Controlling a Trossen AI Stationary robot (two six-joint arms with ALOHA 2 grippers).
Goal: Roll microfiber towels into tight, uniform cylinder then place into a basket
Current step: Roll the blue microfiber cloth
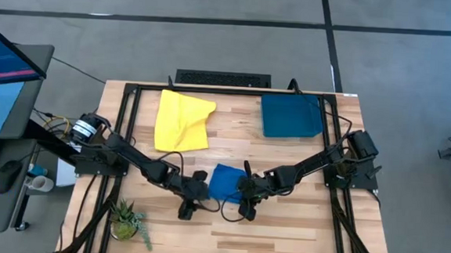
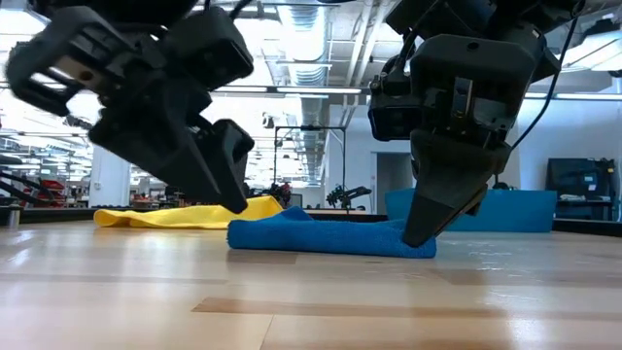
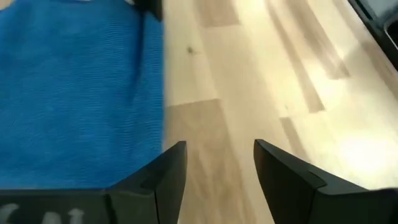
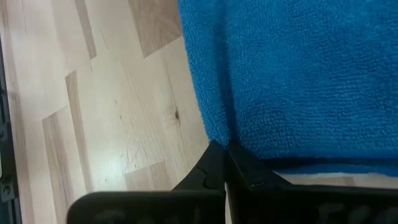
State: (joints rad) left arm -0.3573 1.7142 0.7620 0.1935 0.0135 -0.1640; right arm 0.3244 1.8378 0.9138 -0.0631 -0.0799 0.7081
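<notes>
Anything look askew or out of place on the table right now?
The yellow towel lies crumpled at the back, one corner flopped out, not rolled. The blue towel is folded flat, the right gripper pinching its edge. The basket is empty.

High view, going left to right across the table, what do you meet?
Potted plant → yellow towel → left gripper → blue towel → right gripper → teal basket.
</notes>
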